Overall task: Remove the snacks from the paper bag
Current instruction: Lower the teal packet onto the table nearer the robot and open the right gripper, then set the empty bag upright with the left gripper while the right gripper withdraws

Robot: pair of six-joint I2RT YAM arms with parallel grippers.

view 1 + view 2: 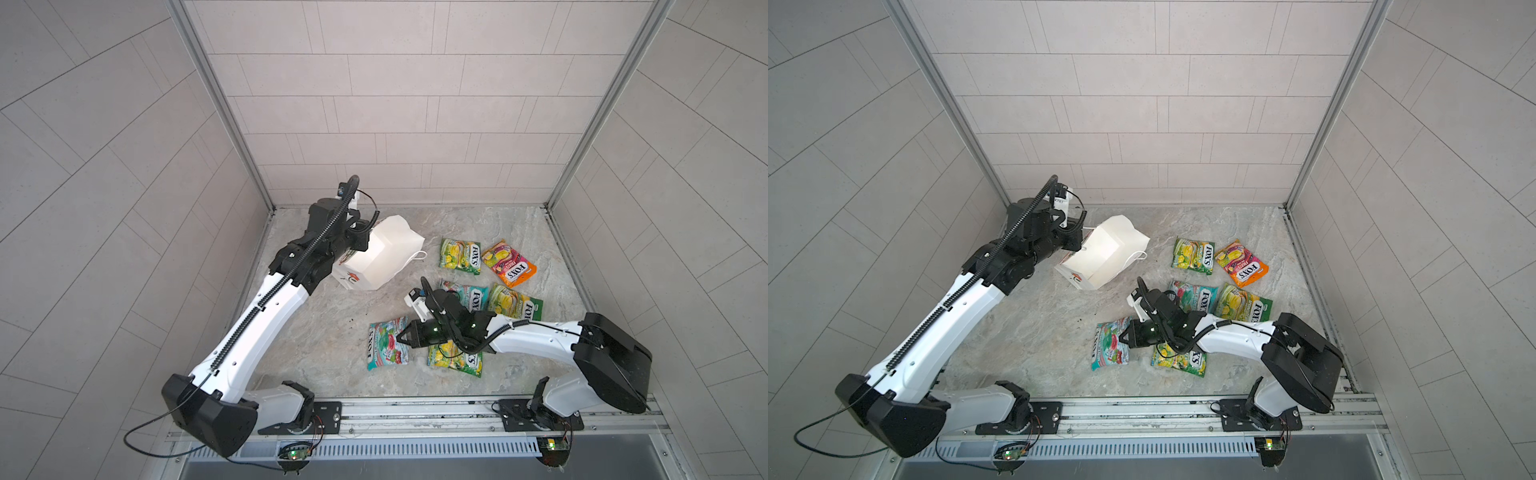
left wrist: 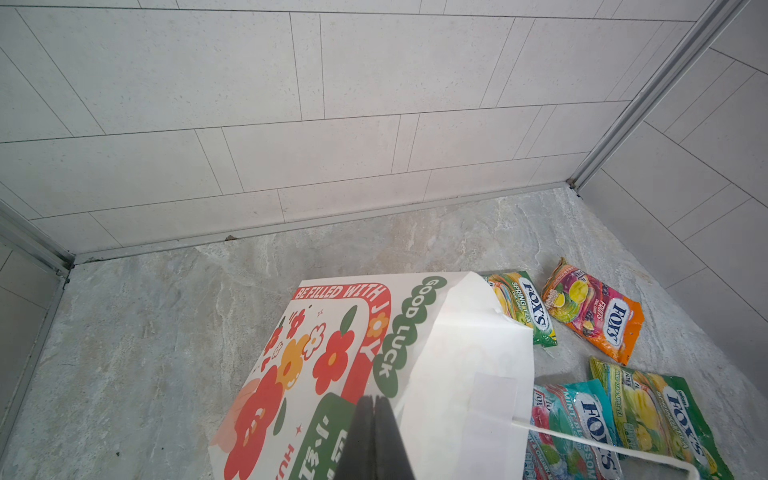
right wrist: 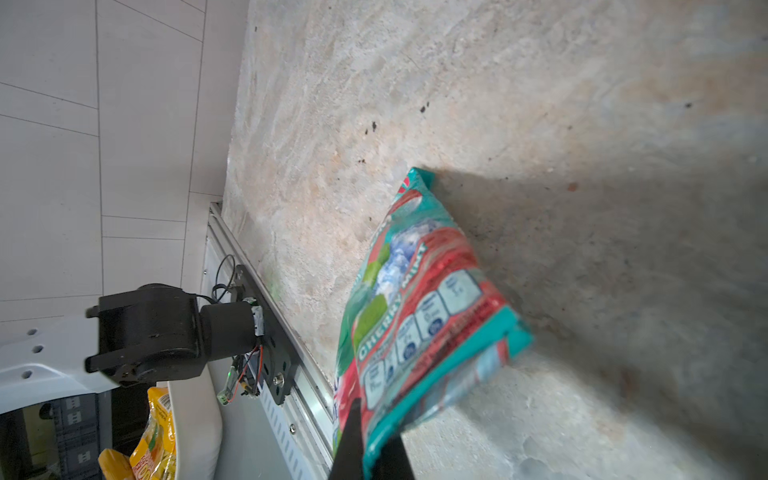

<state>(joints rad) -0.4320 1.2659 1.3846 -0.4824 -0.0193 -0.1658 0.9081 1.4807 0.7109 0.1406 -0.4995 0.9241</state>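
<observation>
On the grey marbled tabletop (image 1: 324,345), walled by pale tiles (image 1: 415,104), five snacks (image 1: 460,255) lie right of the tipped paper bag (image 1: 386,257), its inside hidden. Left gripper (image 2: 374,405) pinches the bag; right gripper (image 3: 372,432) clamps a sixth, teal-red pouch (image 3: 415,316).

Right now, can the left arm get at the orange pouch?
Probably not as is: the left tool is shut on the paper bag, so it is occupied. The orange pouch lies in the open past the bag and a green pouch, nothing on it.

The paper bag (image 2: 457,353) reads "GOOD LUCK"; the snacks (image 2: 598,311) read "FOX'S".
</observation>
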